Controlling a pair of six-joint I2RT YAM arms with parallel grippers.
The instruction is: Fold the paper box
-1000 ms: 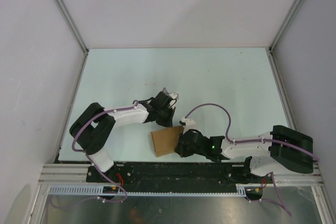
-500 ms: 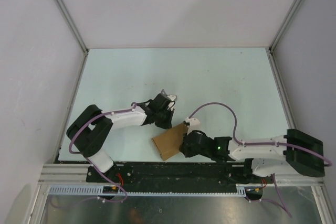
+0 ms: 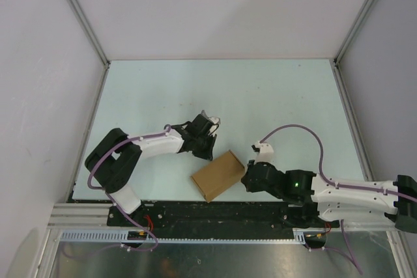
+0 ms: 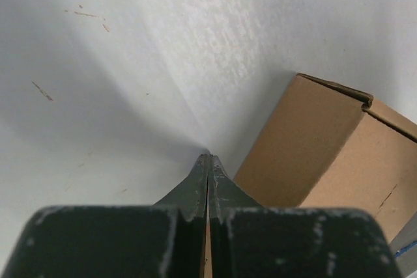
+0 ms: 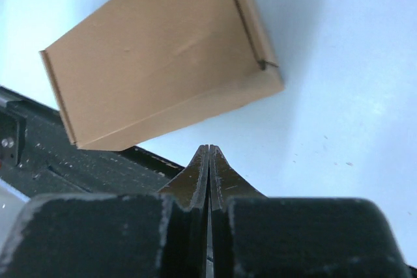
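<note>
Box (image 3: 219, 175) lies flat on the table (image 3: 280, 102) near the front edge, between the two grippers, with its flaps shut so the inside is hidden. The left gripper (image 3: 208, 155), fingers pressed together and empty, points at the table just beside the box's far-left side. The right gripper (image 3: 245, 180), also pressed together and holding nothing, sits just off the right corner, not touching it.

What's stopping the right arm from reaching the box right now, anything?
Probably nothing, so likely yes. The right pincer, shut, points at the box with only a strip of bare table between them. The left pincer sits at the box's opposite side, out of the way.
</note>
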